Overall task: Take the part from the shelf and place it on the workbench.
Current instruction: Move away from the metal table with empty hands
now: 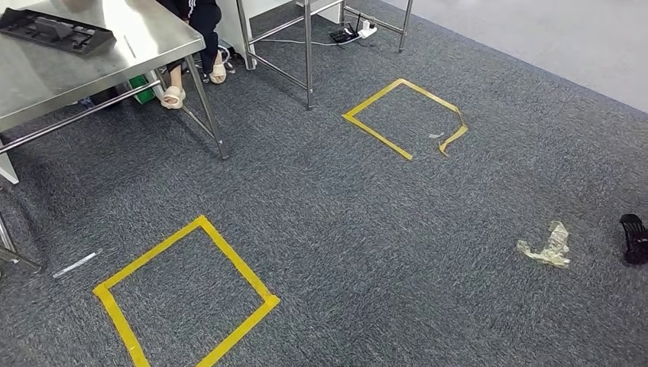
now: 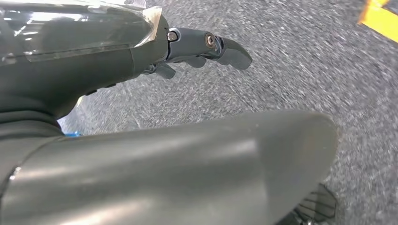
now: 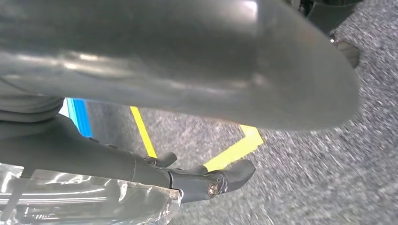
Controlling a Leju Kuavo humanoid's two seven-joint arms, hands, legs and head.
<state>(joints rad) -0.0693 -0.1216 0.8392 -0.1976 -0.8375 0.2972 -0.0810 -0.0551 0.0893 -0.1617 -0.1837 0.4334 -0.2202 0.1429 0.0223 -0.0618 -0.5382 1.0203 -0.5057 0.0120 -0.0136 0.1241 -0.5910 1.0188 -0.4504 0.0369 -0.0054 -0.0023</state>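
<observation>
A steel workbench stands at the far left in the head view, and a black moulded tray lies on its top. My left hand hangs over grey carpet with its dark fingers stretched out and nothing in them. My right hand hangs the same way, its fingers extended above the carpet and holding nothing. No shelf is in view.
Two yellow tape squares mark the carpet, one near me and one farther off. A crumpled clear wrapper and a black object lie at the right. A person's sandalled feet sit under the workbench. Steel frame legs stand behind.
</observation>
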